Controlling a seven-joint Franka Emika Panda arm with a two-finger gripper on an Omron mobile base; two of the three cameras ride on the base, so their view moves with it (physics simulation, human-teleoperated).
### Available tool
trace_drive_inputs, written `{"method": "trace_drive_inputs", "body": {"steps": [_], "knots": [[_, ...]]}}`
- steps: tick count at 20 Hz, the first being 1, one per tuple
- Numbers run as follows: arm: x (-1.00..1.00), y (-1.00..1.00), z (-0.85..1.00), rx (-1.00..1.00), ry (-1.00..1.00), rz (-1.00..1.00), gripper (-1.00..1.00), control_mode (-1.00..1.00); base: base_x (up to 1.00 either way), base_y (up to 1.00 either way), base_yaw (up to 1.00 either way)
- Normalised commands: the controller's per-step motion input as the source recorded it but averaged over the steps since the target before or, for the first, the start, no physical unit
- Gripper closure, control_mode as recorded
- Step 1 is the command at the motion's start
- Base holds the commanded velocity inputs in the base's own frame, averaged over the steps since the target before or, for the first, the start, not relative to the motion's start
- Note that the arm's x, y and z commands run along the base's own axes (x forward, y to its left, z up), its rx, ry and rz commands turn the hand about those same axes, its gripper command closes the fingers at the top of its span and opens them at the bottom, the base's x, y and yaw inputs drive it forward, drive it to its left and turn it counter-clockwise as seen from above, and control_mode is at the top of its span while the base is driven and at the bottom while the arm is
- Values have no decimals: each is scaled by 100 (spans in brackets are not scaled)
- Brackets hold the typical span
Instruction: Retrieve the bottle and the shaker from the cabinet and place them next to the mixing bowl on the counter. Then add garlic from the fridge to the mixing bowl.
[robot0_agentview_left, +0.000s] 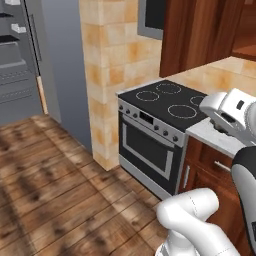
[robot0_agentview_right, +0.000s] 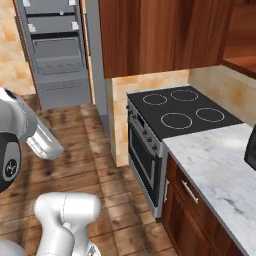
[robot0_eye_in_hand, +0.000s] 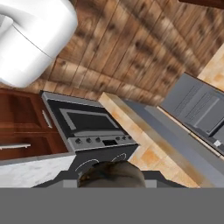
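I have the gripper (robot0_eye_in_hand: 111, 180) closed on a rounded brown-grey lump (robot0_eye_in_hand: 111, 169). In the hand view it sits between the two dark fingertips (robot0_eye_in_hand: 70, 182), with the jaws drawn in against its sides. It could be the garlic, but so little of it shows that I cannot say for sure.

The hand is up over the floor, away from the white-grey veined marble counter (robot0_agentview_right: 215, 160) and the steel oven with the black glass hob (robot0_agentview_right: 175, 115). The hob carries four white ring markings. There is a row of small knobs and a dark display on the oven's front panel, and nothing on it is legible to me.

The tall grey fridge (robot0_agentview_right: 55, 55) stands well apart from the hand, beyond a tan tiled pillar (robot0_agentview_left: 107, 75) and across the brown plank floor (robot0_agentview_left: 50, 190). It is open, showing grey drawers and white bins. In the hand view, which is rolled over, it lies at the right (robot0_eye_in_hand: 197, 109).

The dark reddish-brown wooden wall cabinet (robot0_agentview_right: 160, 35) hangs above the hob and counter. Reddish wooden drawers with a metal handle (robot0_agentview_right: 190, 192) sit under the marble. There is a small white mark on the arm's dark joint (robot0_agentview_right: 9, 167), too small to read.
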Motion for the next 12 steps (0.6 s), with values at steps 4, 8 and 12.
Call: {"method": "trace_drive_inputs", "body": {"steps": [4,8,12], "knots": [[0,0,0,0,0,0,100,100,-29,0,-24],[0,0,0,0,0,0,100,100,-32,-1,-27],[0,0,0,0,0,0,100,100,-35,-2,-29]]}}
